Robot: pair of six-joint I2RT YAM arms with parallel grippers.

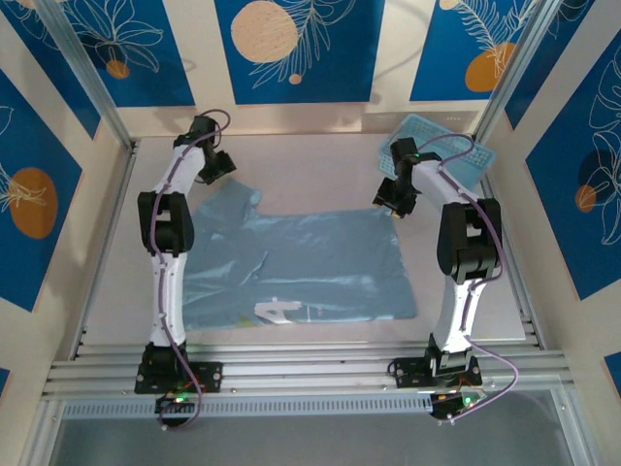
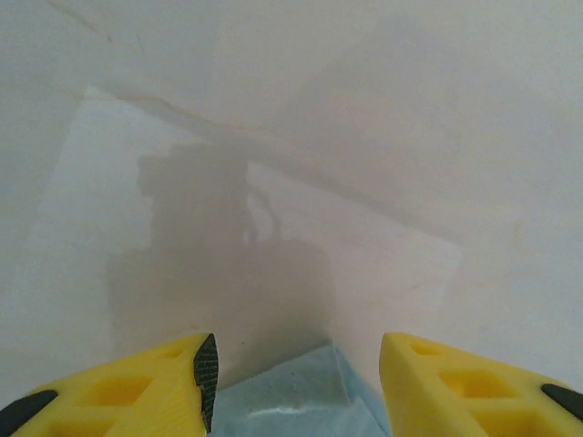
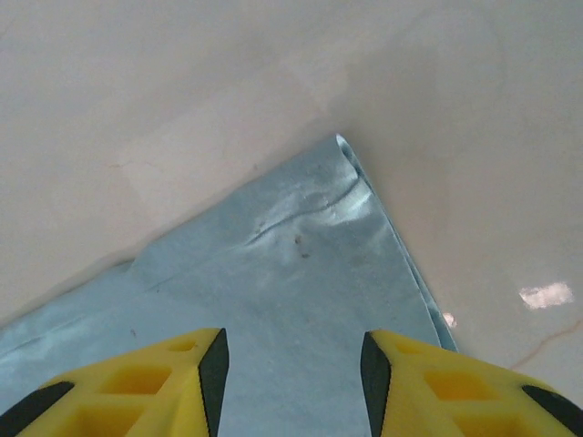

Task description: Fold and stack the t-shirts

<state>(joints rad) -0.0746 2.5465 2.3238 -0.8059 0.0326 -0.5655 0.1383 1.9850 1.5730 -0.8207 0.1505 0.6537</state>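
One pale bench (image 1: pixel 320 160) carries a light blue t-shirt (image 1: pixel 310 262) spread flat at its centre, a light blue lattice basket (image 1: pixel 456 146) at 1 o'clock, and the left claw (image 2: pixel 295 350) and right claw (image 3: pixel 291 341) above the shirt's 11 and 1 o'clock corners, both parted partway, gripping nothing.

We find bare table (image 1: pixel 310 160) open along the far edge, beyond the flat t-shirt (image 1: pixel 320 262). The light blue lattice basket (image 1: pixel 427 129) blocks the far right corner.

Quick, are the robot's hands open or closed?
Left gripper: open, holding nothing.
Right gripper: open above the t-shirt corner, holding nothing.
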